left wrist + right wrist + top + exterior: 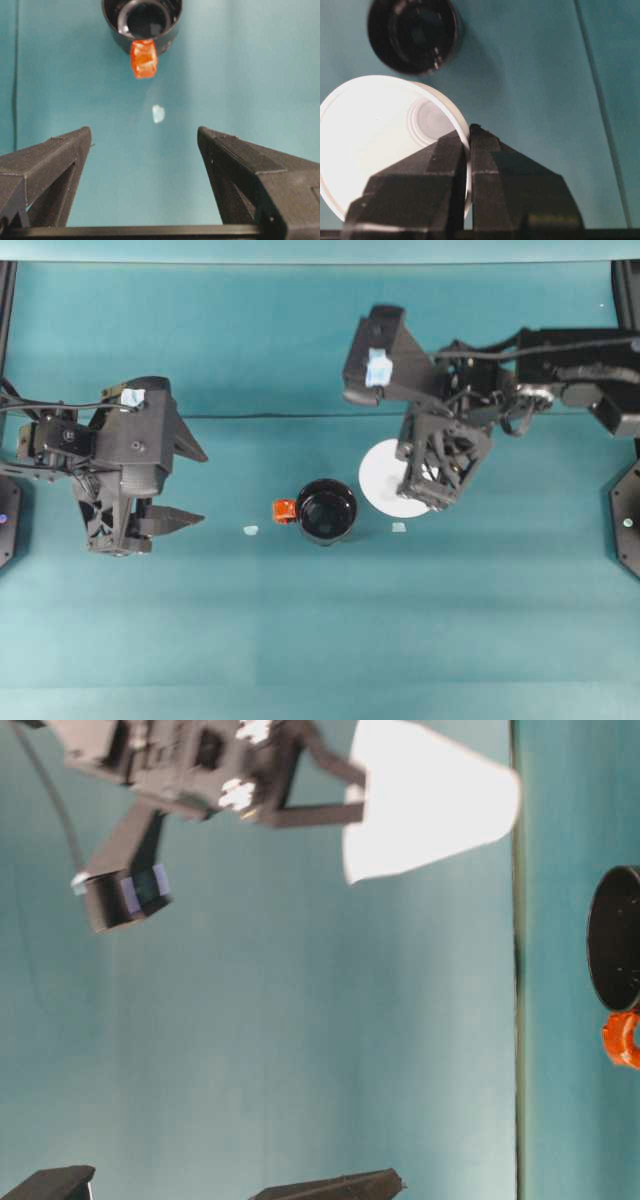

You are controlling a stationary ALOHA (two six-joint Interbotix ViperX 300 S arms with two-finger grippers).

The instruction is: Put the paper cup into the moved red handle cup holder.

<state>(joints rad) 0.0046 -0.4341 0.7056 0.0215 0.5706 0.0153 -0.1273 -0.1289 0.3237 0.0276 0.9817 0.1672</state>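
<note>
One thin pinch is all that carries the white paper cup (375,150) right now: the right gripper (468,137) has its jaws clamped almost together on the cup's rim wall, one finger inside and one outside. In the table-level view the cup hangs clear above the teal bench (480,620), mouth up and tilted. The glossy black cylindrical holder with the orange-red handle tab (326,510) stands on the bench just beside the cup. The risks here, as I judge them: a rim grip that can let the cup swing or crumple, and a tilted base catching the holder's lip and tipping it or shoving it aside. The left gripper (145,145) waits spread wide and empty, facing the handle.
</note>
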